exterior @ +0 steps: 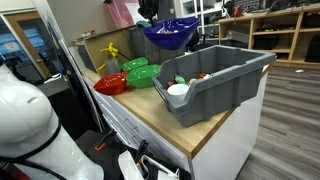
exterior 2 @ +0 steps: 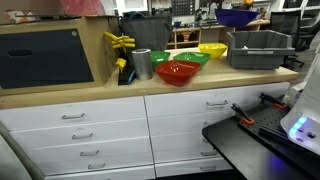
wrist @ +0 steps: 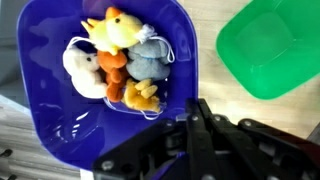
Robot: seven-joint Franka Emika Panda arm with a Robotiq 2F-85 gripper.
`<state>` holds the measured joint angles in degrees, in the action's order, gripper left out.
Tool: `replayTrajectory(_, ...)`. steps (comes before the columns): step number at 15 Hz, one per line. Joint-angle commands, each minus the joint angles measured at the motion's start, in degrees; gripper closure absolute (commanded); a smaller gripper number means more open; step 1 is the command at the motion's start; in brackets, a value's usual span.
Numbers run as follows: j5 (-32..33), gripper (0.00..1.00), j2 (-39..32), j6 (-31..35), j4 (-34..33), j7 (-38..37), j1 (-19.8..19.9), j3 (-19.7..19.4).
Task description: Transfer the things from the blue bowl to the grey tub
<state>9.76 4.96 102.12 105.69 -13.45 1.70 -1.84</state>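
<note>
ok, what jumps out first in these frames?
The blue bowl hangs in the air near the grey tub, with the gripper clamped on its rim. In the wrist view it holds a heap of small toys, yellow, orange and grey. A green bowl and a red bowl sit on the counter beside the tub.

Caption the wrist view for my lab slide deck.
Hand grips the rim of the blue bowl holding small toys; green bowl alongside.
</note>
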Motion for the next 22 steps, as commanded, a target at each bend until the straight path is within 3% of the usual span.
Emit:
replayTrajectory(1,0.0,0.97,-0.5,0.6,-0.2,-0.7,0.1,0.5)
replayTrajectory(22,0.0,0.97,-1.1,1.4,-0.2,-2.3,-0.4,1.3)
